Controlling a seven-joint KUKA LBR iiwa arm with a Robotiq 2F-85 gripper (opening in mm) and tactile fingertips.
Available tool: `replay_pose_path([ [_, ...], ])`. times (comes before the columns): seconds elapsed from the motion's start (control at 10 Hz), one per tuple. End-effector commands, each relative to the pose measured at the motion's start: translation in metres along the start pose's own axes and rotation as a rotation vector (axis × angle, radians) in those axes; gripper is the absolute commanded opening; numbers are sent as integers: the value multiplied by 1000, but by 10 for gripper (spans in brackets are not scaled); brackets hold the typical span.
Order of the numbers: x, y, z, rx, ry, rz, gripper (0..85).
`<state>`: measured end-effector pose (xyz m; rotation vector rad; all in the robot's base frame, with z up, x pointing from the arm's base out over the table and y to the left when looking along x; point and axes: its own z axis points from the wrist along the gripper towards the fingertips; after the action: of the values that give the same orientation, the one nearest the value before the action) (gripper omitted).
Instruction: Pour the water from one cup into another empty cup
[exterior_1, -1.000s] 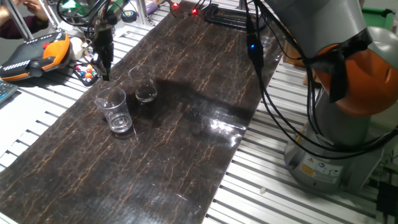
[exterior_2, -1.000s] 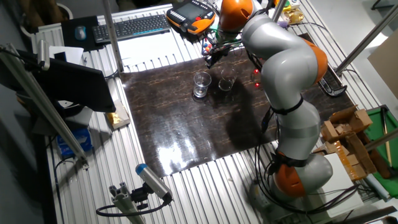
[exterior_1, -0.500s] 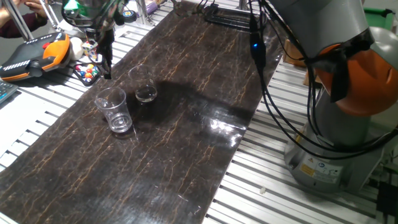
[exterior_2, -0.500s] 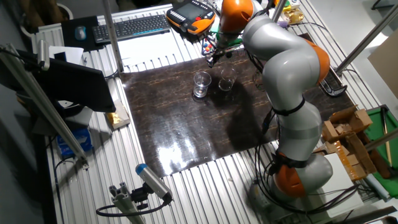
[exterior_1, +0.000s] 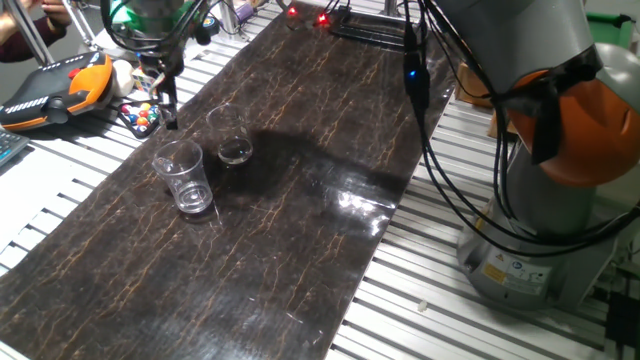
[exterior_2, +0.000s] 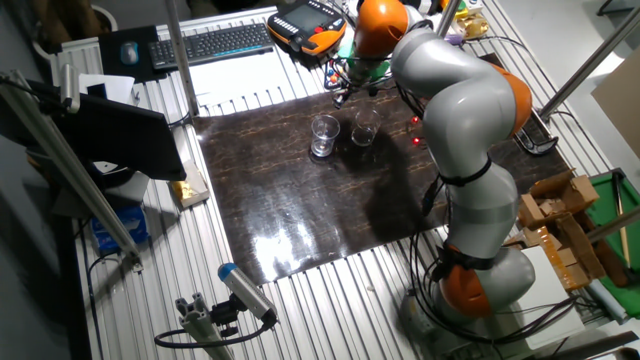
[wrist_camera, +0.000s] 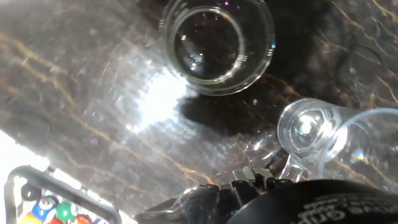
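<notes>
A dark marbled mat (exterior_1: 300, 200) covers the middle of a slatted aluminium worktop (exterior_1: 560, 330), and we see two clear plastic cups standing upright on it, close together but not touching. In one fixed view the taller, wider tumbler (exterior_1: 184, 176) stands nearer the camera, its thick ringed base on the mat; the shorter, narrower cup (exterior_1: 231, 136) stands just beyond it and to the right. In the other fixed view the tumbler (exterior_2: 323, 136) is to the left and the shorter cup (exterior_2: 365, 129) to the right. We cannot make out the water in either cup.

The hand (exterior_1: 165, 105) hangs above the far left edge of the mat, near the cups but clear of both and holding nothing. Its dark fingers point down; they are closed together. From the other fixed view, the hand (exterior_2: 343, 92) sits just beyond the two cups, under the arm's orange joint (exterior_2: 380, 20).

The hand view looks down on both cups from above: the shorter cup shows its open mouth at the top of the frame, the tumbler lies lower right. A tray of coloured balls (wrist_camera: 50, 208) shows at lower left. An orange teach pendant (exterior_1: 55, 85) rests beside the mat.
</notes>
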<state>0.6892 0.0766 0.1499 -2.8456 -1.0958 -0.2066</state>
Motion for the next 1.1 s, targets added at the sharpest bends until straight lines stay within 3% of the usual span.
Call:
replay_pose_path([
  [0.0,0,1,0,133,-23,-957,7],
  [0.2,1,3,1,144,-2,-1234,7],
  [0.4,2,3,3,175,23,-1400,7],
  [0.5,2,3,1,186,18,-1467,7],
  [0.9,0,3,0,187,32,-1544,7],
  [1.0,0,3,0,179,15,-1610,7],
])
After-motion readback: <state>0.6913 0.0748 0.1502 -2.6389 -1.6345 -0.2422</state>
